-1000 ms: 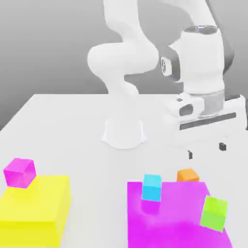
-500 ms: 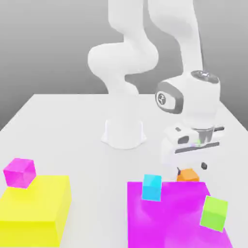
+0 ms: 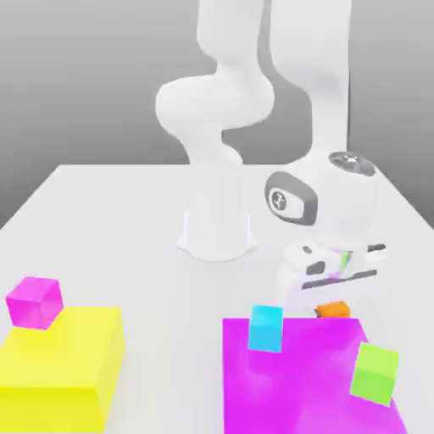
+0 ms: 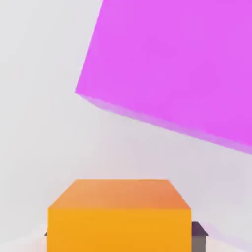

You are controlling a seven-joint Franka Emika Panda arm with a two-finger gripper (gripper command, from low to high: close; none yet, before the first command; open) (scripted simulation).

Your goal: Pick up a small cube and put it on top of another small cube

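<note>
The small orange cube [image 3: 336, 308] sits on the white table just behind the big magenta block [image 3: 288, 373]. My gripper [image 3: 331, 302] has come straight down over it, and the hand covers most of the cube in the exterior view. In the hand view the orange cube [image 4: 119, 216] lies between the jaws, with a dark fingertip [image 4: 198, 231] pressed against its side. The gripper is shut on it, and the cube still rests on the table. A cyan cube [image 3: 266, 327] and a green cube [image 3: 375, 371] stand on the magenta block.
The magenta block [image 4: 172, 64] lies close beside the held cube. A small magenta cube [image 3: 35, 302] sits at the back corner of a yellow block [image 3: 59, 360] at the exterior view's left. The arm's white base [image 3: 217, 233] stands mid-table.
The hand has dropped from well above the table down onto the orange cube. Its fingers, open earlier, have closed on the cube's sides.
</note>
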